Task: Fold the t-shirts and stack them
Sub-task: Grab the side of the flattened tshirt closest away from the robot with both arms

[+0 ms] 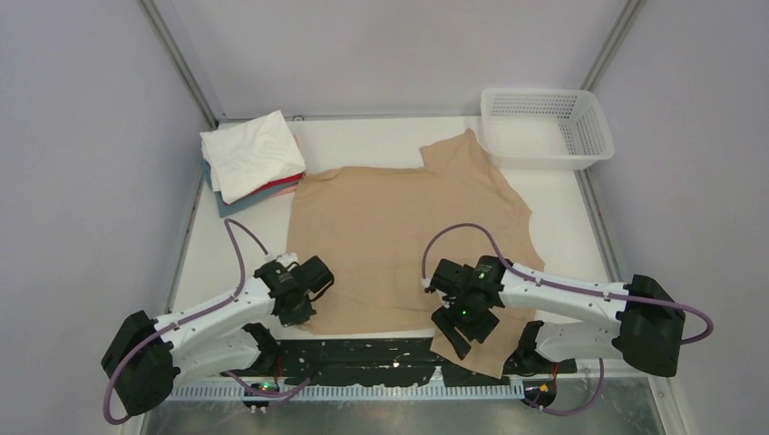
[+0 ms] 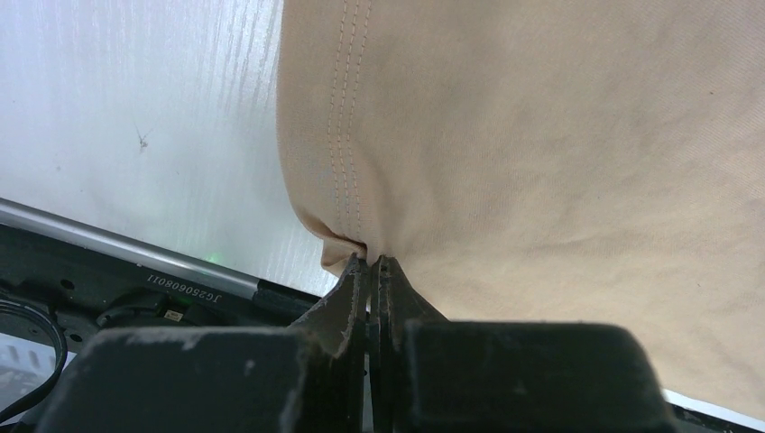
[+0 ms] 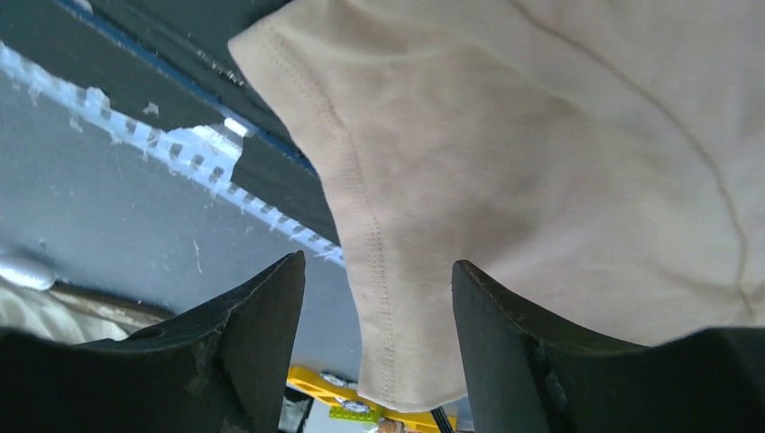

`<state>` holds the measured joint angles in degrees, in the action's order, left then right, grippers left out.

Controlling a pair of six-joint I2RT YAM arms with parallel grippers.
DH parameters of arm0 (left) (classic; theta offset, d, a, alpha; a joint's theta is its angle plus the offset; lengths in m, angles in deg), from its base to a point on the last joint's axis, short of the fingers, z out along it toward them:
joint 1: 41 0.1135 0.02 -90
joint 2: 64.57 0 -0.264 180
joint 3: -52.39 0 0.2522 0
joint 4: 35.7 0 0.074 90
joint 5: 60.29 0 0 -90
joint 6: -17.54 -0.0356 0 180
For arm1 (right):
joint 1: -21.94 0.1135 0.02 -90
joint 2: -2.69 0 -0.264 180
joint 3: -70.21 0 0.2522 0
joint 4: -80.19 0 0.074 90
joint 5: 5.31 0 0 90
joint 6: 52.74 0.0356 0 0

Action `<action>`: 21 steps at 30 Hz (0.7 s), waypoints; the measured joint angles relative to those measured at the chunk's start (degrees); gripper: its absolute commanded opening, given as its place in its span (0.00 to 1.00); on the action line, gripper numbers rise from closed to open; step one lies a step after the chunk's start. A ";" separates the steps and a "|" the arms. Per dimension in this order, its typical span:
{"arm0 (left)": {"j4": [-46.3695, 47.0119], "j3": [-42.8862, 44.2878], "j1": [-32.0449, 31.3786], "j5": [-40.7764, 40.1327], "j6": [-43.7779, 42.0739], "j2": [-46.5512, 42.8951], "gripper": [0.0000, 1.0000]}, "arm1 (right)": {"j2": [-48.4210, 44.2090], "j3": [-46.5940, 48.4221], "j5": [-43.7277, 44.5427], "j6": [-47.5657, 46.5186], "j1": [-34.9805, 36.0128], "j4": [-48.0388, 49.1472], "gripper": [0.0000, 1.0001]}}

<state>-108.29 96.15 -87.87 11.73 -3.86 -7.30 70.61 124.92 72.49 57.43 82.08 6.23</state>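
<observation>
A tan t-shirt [image 1: 399, 227] lies spread flat on the white table, one sleeve pointing to the back, another part hanging over the near edge. My left gripper [image 1: 296, 313] is shut on the shirt's near left hem; in the left wrist view the stitched hem [image 2: 347, 180] bunches at my closed fingertips [image 2: 361, 268]. My right gripper [image 1: 462, 331] is open over the part of the shirt hanging off the near edge; the right wrist view shows that stitched edge [image 3: 379, 271] between my spread fingers [image 3: 271, 298]. A stack of folded shirts, white [image 1: 249, 152] over red and grey-blue, sits back left.
A white plastic mesh basket [image 1: 544, 127] stands at the back right corner. The black base plate and cable rail [image 1: 363, 362] run along the near edge below the table. Grey walls enclose the table on three sides.
</observation>
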 measured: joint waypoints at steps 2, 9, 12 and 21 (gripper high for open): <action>0.15 0.07 0.00 0.02 -0.11 0.66 0.00 | 0.02 -1.20 -2.36 -0.20 0.90 0.61 0.65; 0.24 0.85 0.00 0.02 -0.31 1.92 0.00 | 5.90 -4.57 -5.14 -0.46 3.61 2.69 0.66; 0.24 0.85 0.00 0.02 -0.31 1.92 0.00 | 7.48 -5.42 -4.55 -0.07 3.89 3.85 0.62; 0.17 0.85 0.00 -0.02 -0.26 1.79 0.00 | 10.60 -5.70 -1.46 4.35 5.86 6.84 0.30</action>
<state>-108.11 97.01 -87.87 11.71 -4.12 -5.50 81.21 119.22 71.02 61.78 87.94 13.07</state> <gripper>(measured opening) 0.010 0.370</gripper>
